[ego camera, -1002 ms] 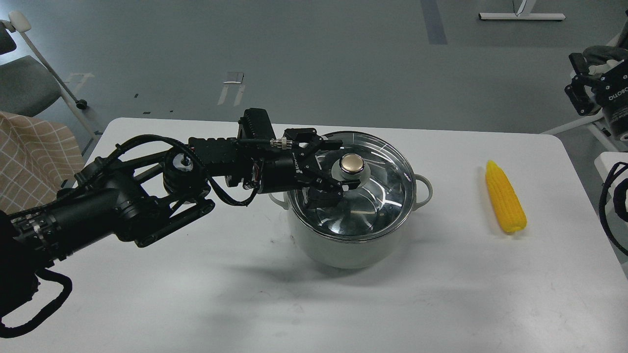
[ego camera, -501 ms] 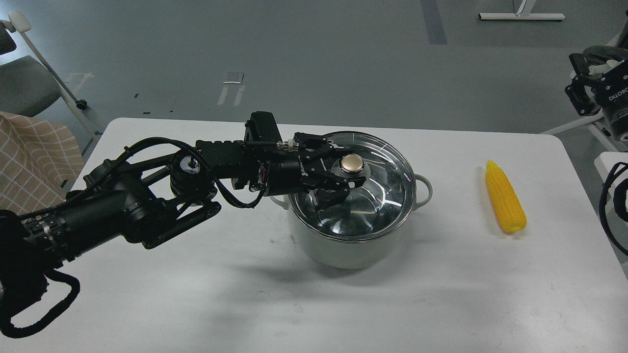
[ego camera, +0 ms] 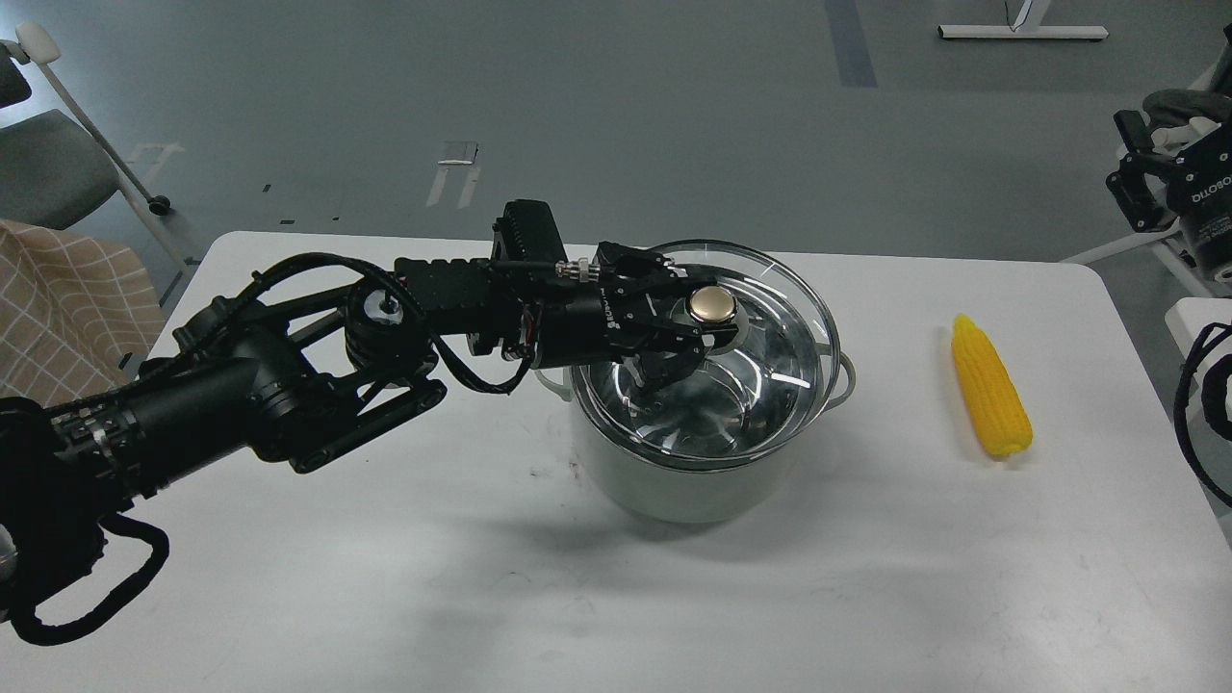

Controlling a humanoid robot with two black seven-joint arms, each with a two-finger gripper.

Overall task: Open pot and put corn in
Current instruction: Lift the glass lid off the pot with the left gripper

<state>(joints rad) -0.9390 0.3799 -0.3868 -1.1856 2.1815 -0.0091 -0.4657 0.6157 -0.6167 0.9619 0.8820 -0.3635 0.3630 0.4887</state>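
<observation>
Left gripper (ego camera: 695,332) seemingly clamps lid knob (ego camera: 711,305); corn (ego camera: 989,398) lengthwise, tip away.

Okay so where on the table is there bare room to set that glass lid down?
Bare table runs along the near edge in front of the pot, and between the pot and the corn. Left of the pot is crowded by the left gripper, gripping the lid by its knob, and its arm.

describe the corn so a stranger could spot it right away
Start at the white table and find the pot near its middle. To the pot's right, lying alone on the bare top, is the corn: the only bright yellow thing, a tapered cob pointing away.
</observation>
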